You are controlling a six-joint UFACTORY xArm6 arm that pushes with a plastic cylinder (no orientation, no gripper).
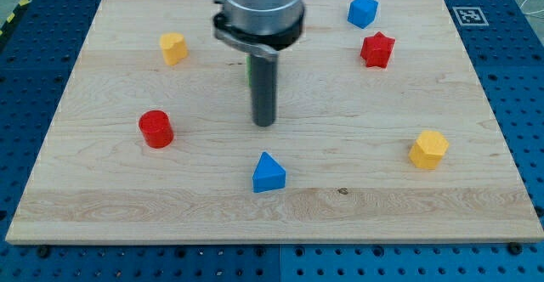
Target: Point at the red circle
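The red circle point(156, 129), a short red cylinder, sits on the wooden board point(102, 205) at the view's left. My tip point(264, 123) is at the board's middle, well to the right of the red circle and apart from it. The rod hangs from the grey arm at the view's top. A sliver of green point(248, 71) shows just behind the rod on its left; its shape is hidden.
A blue triangle point(269, 173) lies just below my tip. A yellow block point(173, 47) is at upper left, a blue cube point(363, 11) and a red star point(377, 50) at upper right, a yellow hexagon point(427, 149) at right.
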